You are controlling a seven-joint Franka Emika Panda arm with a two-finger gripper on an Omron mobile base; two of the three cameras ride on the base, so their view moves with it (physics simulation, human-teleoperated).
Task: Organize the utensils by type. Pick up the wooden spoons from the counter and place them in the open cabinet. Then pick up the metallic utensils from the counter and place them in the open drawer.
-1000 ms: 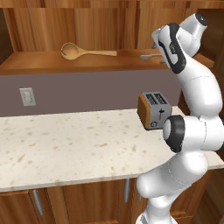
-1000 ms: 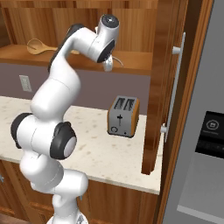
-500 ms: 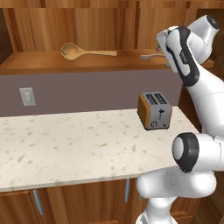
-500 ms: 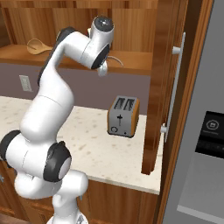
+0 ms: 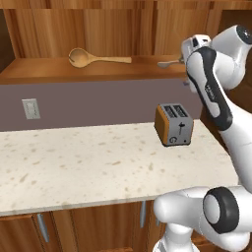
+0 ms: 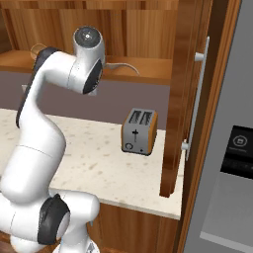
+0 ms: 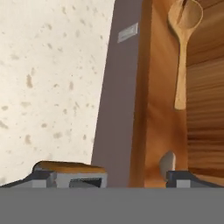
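Observation:
A long wooden spoon (image 5: 98, 58) (image 7: 185, 41) lies on the shelf floor of the open cabinet (image 5: 39, 72) (image 6: 154, 75). A small grey metallic spoon (image 5: 169, 63) (image 7: 167, 161) lies on the same shelf, further right; its thin handle (image 6: 124, 66) shows past my arm. My gripper (image 7: 111, 178) hangs open and empty just off the shelf's right end, with the small spoon's bowl close to one fingertip (image 7: 183, 177). My hand (image 5: 195, 45) is to the right of that spoon. The counter (image 5: 74, 162) (image 6: 99, 158) lies below. The open drawer is out of view.
An orange-sided toaster (image 5: 173, 124) (image 6: 140, 131) (image 7: 70, 167) stands on the counter under my hand. A wall outlet (image 5: 30, 108) (image 7: 127, 33) sits on the grey backsplash. The cabinet's open door (image 6: 185, 99) stands at the right, with a dark appliance panel (image 6: 239, 148) beyond it.
My hand has drawn slightly to the right, away from the small spoon, and my arm's lower links have swung toward the camera. Both spoons lie as before. The jaws stay open.

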